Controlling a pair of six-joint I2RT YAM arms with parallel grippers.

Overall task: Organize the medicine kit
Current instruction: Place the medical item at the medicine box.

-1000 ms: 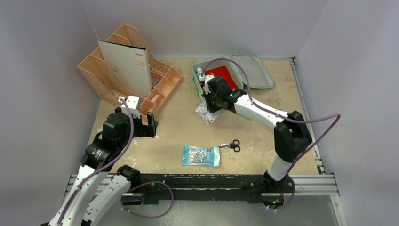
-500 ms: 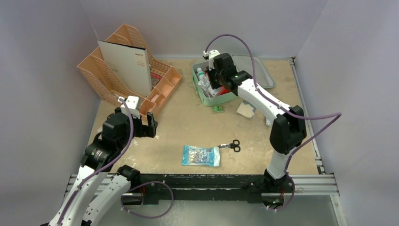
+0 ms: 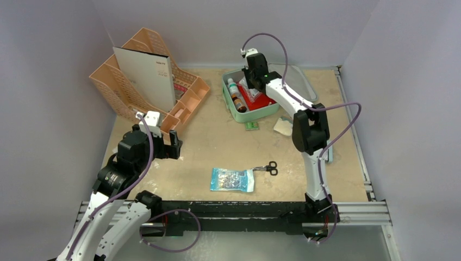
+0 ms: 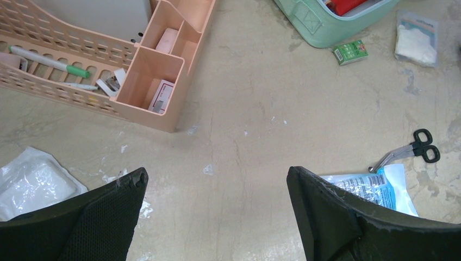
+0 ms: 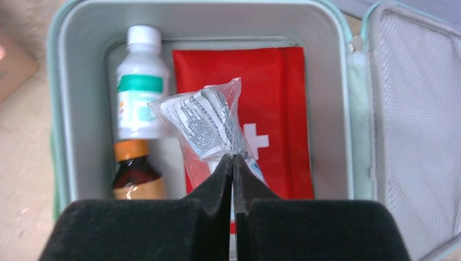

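Note:
The mint-green medicine kit (image 3: pixel 260 113) stands open at the back, its grey-lined lid (image 3: pixel 298 82) laid flat to the right. In the right wrist view its grey wall (image 5: pixel 76 109) holds a white bottle (image 5: pixel 139 87), a brown bottle (image 5: pixel 133 174) and a red first-aid pouch (image 5: pixel 282 98). My right gripper (image 5: pixel 232 157) is shut on a clear plastic packet (image 5: pixel 204 122) and holds it above the pouch, inside the kit's outline. In the top view the right gripper (image 3: pixel 251 76) hangs over the kit. My left gripper (image 4: pixel 216 179) is open and empty above bare table.
A peach desk organizer (image 3: pixel 147 81) with a white board stands back left. A blue-white packet (image 3: pixel 232 179) and scissors (image 3: pixel 267 168) lie near the front middle. A small green box (image 3: pixel 251 125) and a gauze packet (image 3: pixel 284 126) lie before the kit. A white packet (image 4: pixel 32 182) lies near the left arm.
My right gripper lifted the clear packet from the table in front of the kit and carried it back over the open kit. The left arm has not moved.

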